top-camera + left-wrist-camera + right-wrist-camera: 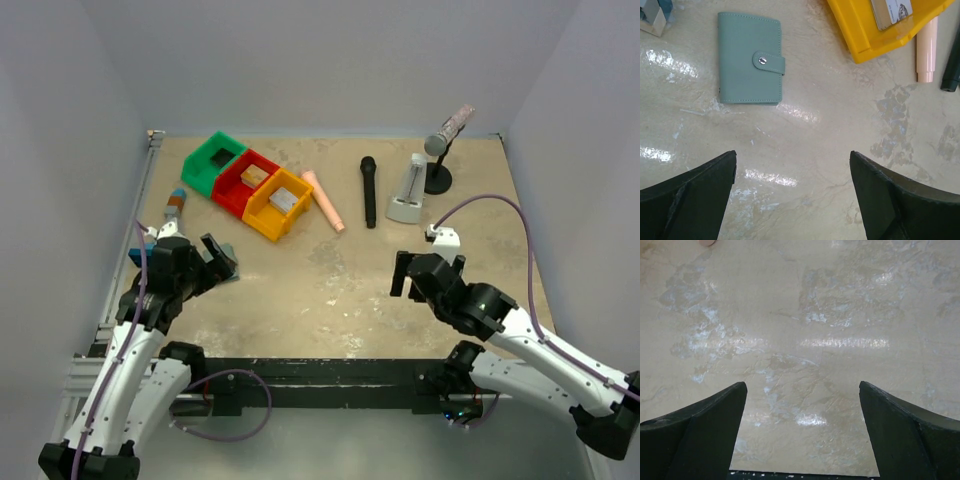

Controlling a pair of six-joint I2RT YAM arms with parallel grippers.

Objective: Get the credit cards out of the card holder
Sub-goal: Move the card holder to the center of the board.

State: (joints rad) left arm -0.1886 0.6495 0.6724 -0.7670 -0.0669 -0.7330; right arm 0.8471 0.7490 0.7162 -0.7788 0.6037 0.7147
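Observation:
The card holder (749, 57) is a pale teal wallet lying flat on the table, closed, with its snap tab fastened. In the top view only a sliver of it (229, 274) shows past my left gripper (216, 257). The credit cards are hidden. My left gripper (792, 165) is open and empty, hovering just short of the holder, which lies ahead and to the left of the fingers. My right gripper (404, 274) is open and empty over bare table at the right, far from the holder; its wrist view (802, 395) shows only tabletop.
Green (213, 160), red (243, 180) and yellow (275, 205) bins stand at the back left, the red and yellow holding blocks. A pink cylinder (323, 200), a black microphone (369, 190), a white stand (408, 192) and a microphone on a stand (445, 135) lie behind. A small block (175, 208) is at the left edge.

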